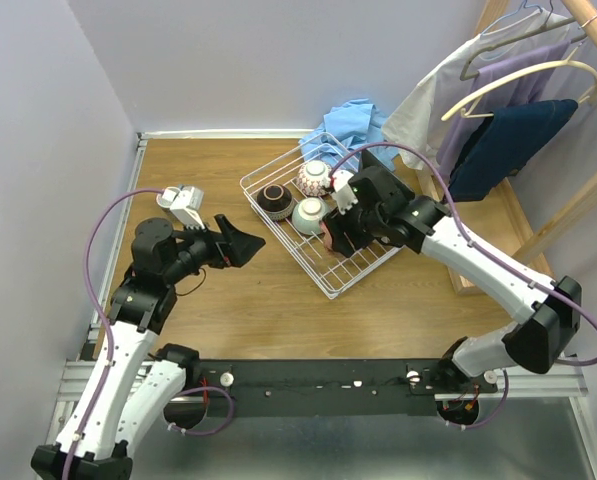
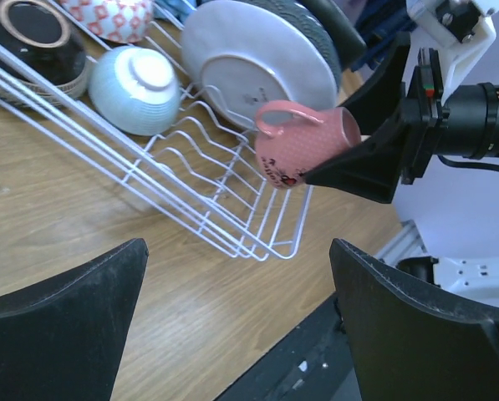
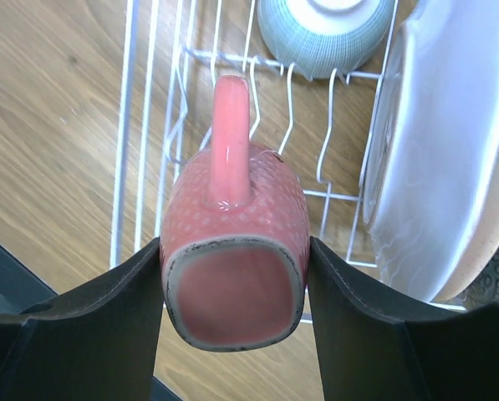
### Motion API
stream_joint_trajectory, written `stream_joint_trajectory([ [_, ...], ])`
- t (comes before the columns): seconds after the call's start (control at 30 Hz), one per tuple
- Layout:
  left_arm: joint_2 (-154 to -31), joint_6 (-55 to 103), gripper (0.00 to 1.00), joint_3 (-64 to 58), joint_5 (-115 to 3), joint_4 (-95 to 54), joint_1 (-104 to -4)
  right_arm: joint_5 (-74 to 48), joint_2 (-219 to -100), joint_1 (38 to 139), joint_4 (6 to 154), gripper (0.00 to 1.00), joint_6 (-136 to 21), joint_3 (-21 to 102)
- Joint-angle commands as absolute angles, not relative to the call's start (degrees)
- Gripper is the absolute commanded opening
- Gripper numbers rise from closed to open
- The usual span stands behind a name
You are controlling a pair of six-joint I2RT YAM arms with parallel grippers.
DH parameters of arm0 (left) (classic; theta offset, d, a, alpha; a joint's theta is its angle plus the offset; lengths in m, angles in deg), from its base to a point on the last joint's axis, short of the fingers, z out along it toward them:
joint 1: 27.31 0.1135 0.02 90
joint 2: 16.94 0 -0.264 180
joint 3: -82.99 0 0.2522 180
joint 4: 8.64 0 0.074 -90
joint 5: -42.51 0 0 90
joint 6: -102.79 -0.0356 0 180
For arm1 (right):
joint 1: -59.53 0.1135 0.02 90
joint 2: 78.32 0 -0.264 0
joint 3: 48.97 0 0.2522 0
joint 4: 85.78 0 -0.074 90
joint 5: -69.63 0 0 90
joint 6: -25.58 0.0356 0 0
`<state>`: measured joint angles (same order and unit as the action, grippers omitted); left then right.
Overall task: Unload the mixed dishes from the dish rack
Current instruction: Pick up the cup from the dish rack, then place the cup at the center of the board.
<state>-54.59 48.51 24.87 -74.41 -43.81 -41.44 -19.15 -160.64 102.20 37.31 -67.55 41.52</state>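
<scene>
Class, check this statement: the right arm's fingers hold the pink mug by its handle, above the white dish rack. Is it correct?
Not quite: the right arm's fingers hold the pink mug by the sides of its body, handle free, above the white dish rack. The right wrist view shows it.

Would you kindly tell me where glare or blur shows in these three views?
Right wrist: glare streaks the handle of the pink mug; the white plate looks washed out. Left wrist: the fingers of the left tool are sharp, the dish rack slightly soft. Top external: even light, faint shadows.
</scene>
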Motion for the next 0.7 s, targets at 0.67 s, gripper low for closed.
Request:
stream_joint_trajectory([
  [0.67, -59.7, 64.8, 0.98, 32.0, -62.8, -18.2, -60.1, -4.6, -142.7, 101.9, 84.0, 0.04, -30.9, 19.5],
])
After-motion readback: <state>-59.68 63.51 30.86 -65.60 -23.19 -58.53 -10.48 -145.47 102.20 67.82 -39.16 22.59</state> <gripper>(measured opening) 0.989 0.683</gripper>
